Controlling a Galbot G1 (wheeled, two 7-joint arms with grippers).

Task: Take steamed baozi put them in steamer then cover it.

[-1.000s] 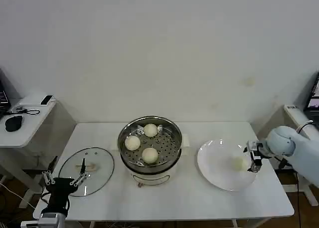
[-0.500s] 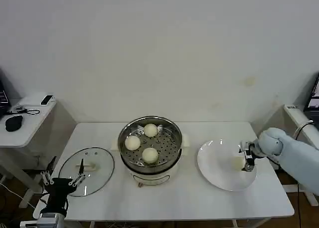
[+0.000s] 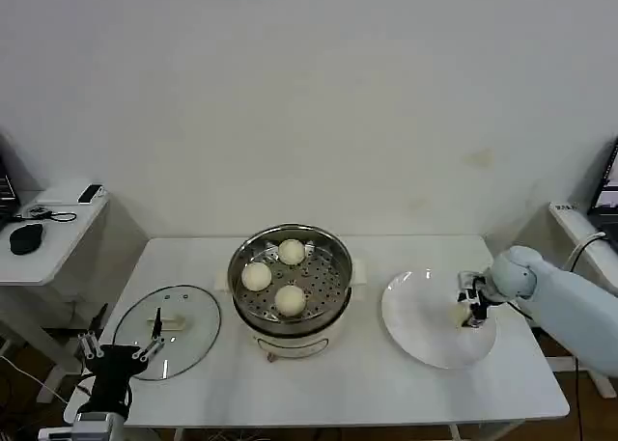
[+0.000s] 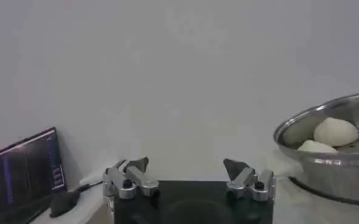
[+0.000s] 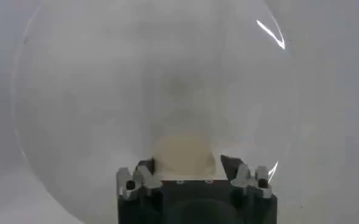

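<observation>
The head view looks steeply down on the white table (image 3: 367, 383), with the steamer (image 3: 290, 279) central. The left wrist view looks level and low toward the steamer (image 4: 331, 146), sharing it. The right wrist view looks close down onto the plate (image 5: 94, 91).

Cream-white baozi (image 3: 291, 299) sit on a shiny steel steamer's (image 3: 333, 250) perforated tray above its white base, beside a white plate (image 3: 415, 316) and clear glass cover (image 3: 198, 316) on a white bench (image 3: 367, 383).
</observation>
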